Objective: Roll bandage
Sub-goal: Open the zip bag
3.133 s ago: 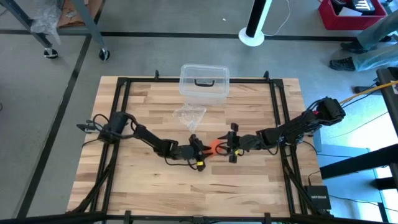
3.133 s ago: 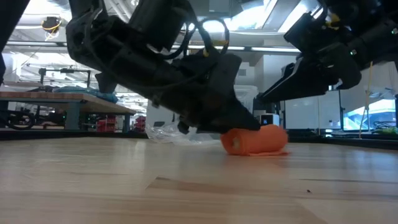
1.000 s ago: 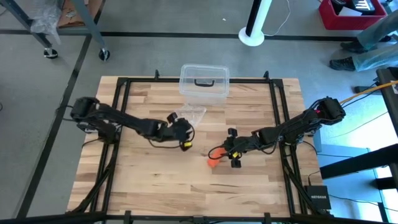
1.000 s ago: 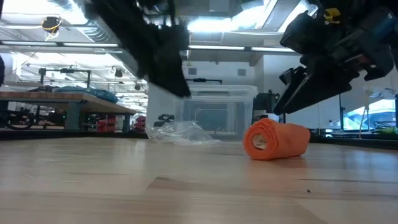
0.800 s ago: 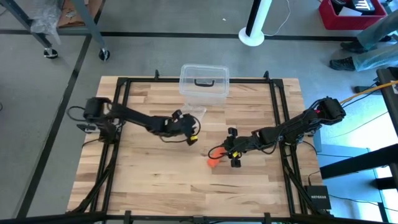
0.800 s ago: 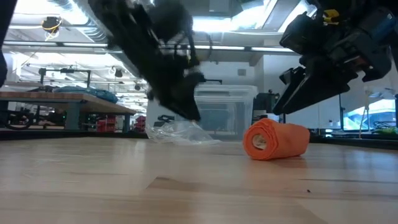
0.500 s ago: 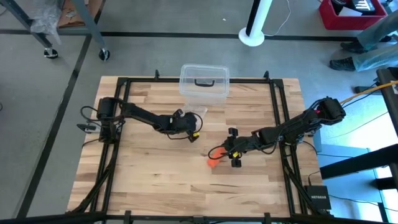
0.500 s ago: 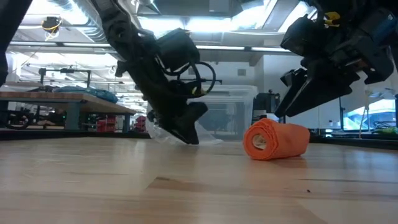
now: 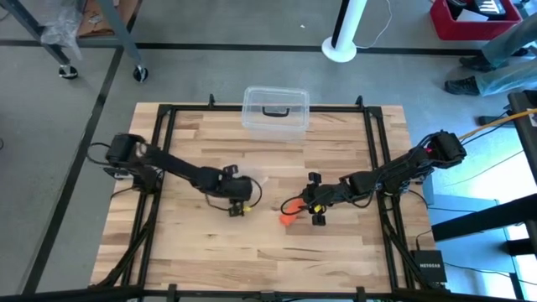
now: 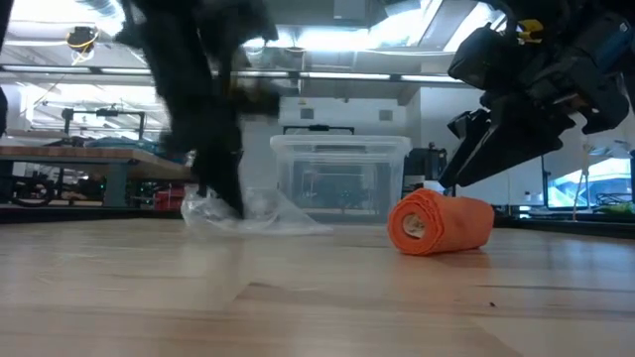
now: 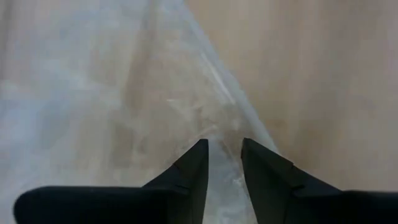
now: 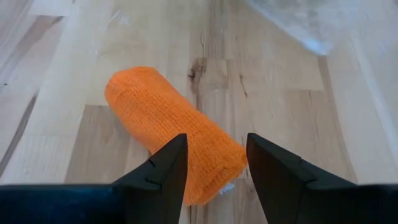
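**A:** Clock read from above, twelve at the table [image 9: 336, 252] edge with the box. Nearest thing first?

**B:** The bandage [image 12: 168, 134]. Orange, wound into a short fat roll, lying on its side on the wood, just off table centre at about five o'clock. One coiled end faces the near edge.

**A:** Your right side?

**B:** My right gripper [image 12: 214, 144] hangs at about two o'clock from the roll, close in, arm reaching from the three o'clock side. Fingers apart, one on each side of the roll's nearer end as I look down past them. Gap is narrower than the roll. From table level the fingers sit above and behind it; I cannot tell whether they touch it.

**A:** Left side?

**B:** My left gripper [image 11: 224, 146] is at about ten o'clock from the roll, apart from it, arm stretched in from nine o'clock. Fingers nearly together, a slim gap between the tips. The clear plastic piece [image 11: 155, 93] runs into that gap; I read it as not pinched there. The rest of the film lies crumpled on the wood on the twelve o'clock side of the fingers. From table level this arm is only a blur.

**A:** Farthest?

**B:** The clear box [image 9: 275, 109] with a dark handle, at twelve o'clock on the far edge, well apart from both grippers and the roll.
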